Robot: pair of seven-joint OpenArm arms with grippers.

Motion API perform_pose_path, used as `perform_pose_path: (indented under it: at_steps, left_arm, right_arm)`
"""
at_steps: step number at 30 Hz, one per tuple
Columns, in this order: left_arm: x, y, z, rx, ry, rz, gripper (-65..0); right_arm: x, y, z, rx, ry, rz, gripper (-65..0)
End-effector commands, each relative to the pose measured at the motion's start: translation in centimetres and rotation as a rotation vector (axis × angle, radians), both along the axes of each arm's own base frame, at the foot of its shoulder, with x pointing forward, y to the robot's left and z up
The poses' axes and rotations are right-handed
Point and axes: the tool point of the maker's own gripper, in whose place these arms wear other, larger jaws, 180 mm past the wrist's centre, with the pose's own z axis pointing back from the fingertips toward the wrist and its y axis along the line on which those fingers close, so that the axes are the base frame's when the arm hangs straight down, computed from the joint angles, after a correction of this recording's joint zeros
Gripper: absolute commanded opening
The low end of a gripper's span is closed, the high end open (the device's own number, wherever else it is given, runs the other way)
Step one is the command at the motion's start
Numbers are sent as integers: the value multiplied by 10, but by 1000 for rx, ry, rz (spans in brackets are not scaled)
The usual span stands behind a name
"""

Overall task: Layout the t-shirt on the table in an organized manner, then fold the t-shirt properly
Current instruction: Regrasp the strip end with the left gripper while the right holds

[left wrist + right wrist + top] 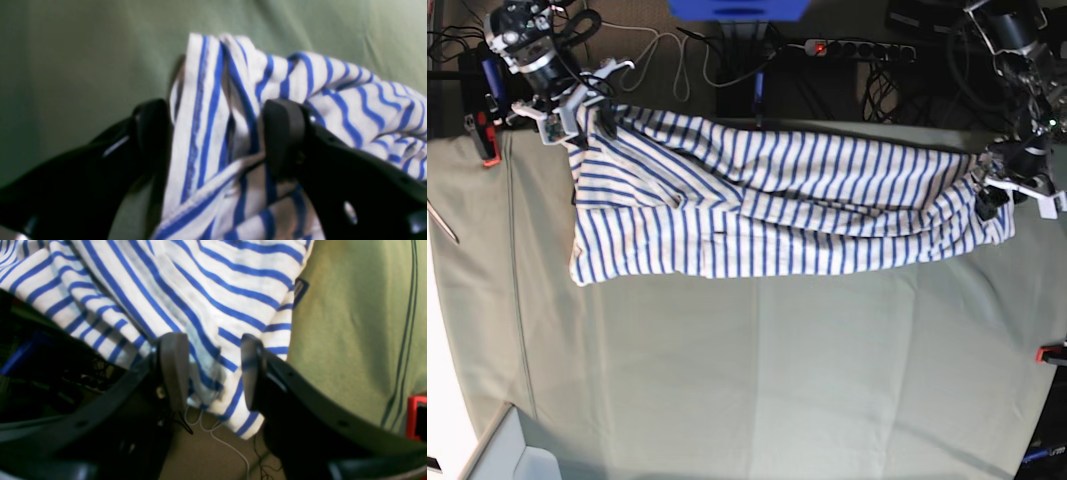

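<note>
The left wrist view is blurred, so the t-shirt's [213,110] stitching smears and its folds run off the right and bottom edges. In the right wrist view the shirt is cut off at the top, and its small dark tag [299,289] is unreadable.

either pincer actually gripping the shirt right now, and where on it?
Neither. The left pincer and right pincer both stand open, each straddling an opposite end of the t-shirt, cloth loose between the fingers.
</note>
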Motion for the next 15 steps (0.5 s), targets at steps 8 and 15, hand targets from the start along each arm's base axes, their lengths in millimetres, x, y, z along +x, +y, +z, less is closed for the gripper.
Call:
perform_pose_path:
  at_steps: [8,15]
  left_arm:
    - [4,-19,-16,-23,39,-74,-305]
    - [40,1,15,24,-35,-77,-642]
  right_arm:
    - [13,2,13,16,-59,8,-385]
    - [15,1,14,15,-63,6,-385]
